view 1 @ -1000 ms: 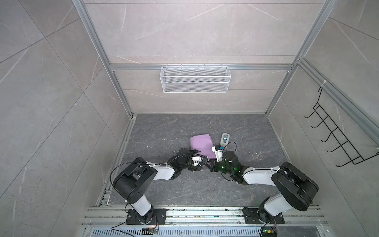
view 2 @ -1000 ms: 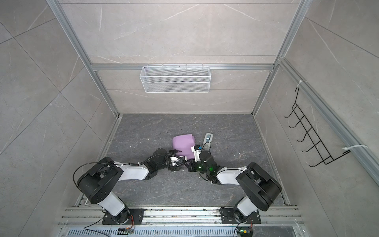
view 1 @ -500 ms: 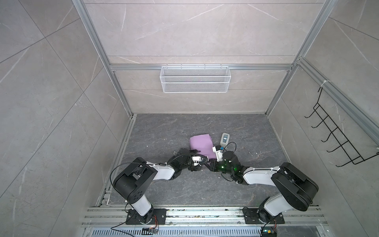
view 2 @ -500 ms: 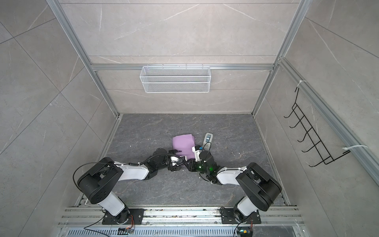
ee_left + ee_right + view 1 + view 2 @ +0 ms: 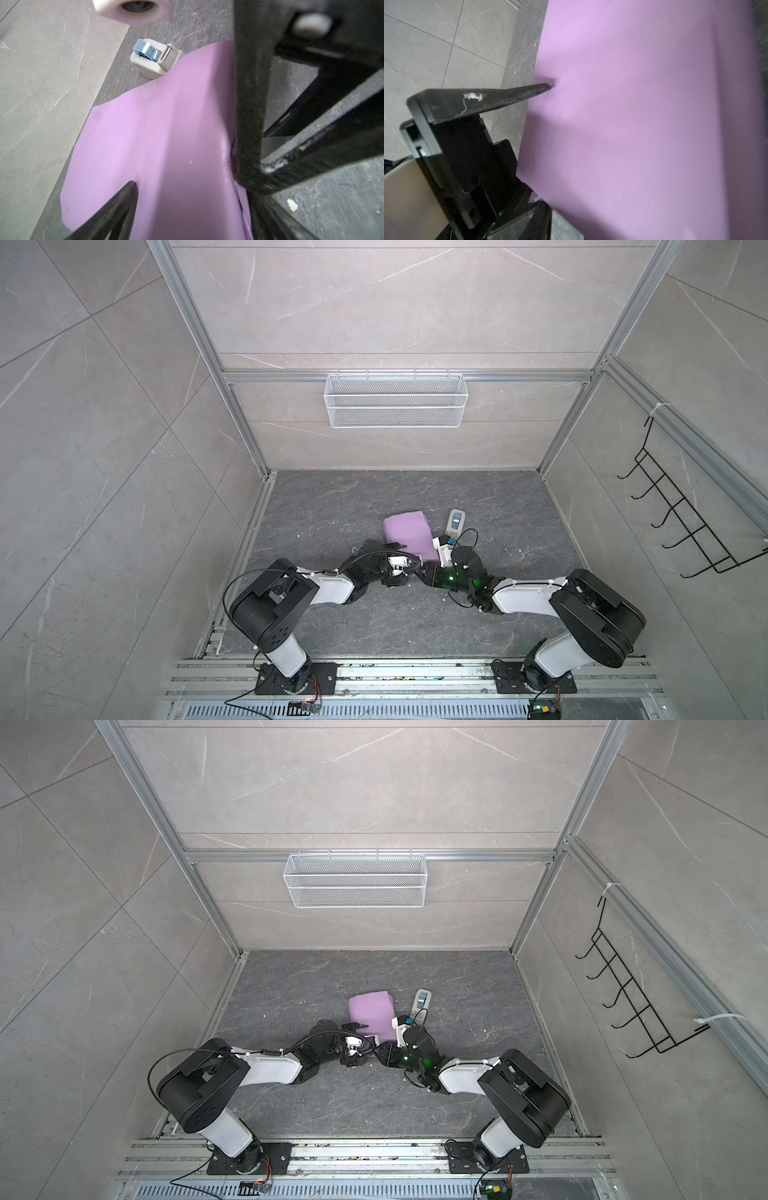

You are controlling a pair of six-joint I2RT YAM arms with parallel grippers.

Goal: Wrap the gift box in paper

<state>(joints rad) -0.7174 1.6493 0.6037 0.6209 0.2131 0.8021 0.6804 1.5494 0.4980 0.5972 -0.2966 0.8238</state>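
The paper (image 5: 407,533) (image 5: 372,1015) lies lilac side out, folded into a flat parcel on the dark floor. The gift box is hidden inside it. My left gripper (image 5: 401,558) (image 5: 191,187) grips the parcel's near left corner. One of its fingertips (image 5: 544,87) presses a small dent into the lilac face (image 5: 643,124). My right gripper (image 5: 428,572) sits low at the near right corner. In the left wrist view its fingers (image 5: 332,135) stand a little apart at the paper's edge (image 5: 166,135), holding nothing.
A grey-white tape dispenser (image 5: 456,522) (image 5: 422,1003) (image 5: 153,62) stands just right of the parcel's far end. A white wire basket (image 5: 395,406) hangs on the back wall and a black hook rack (image 5: 685,522) on the right wall. White scraps dot the floor.
Both arms stay where they were. The right gripper's jaws have come apart at the parcel's near edge; the parcel has not shifted.
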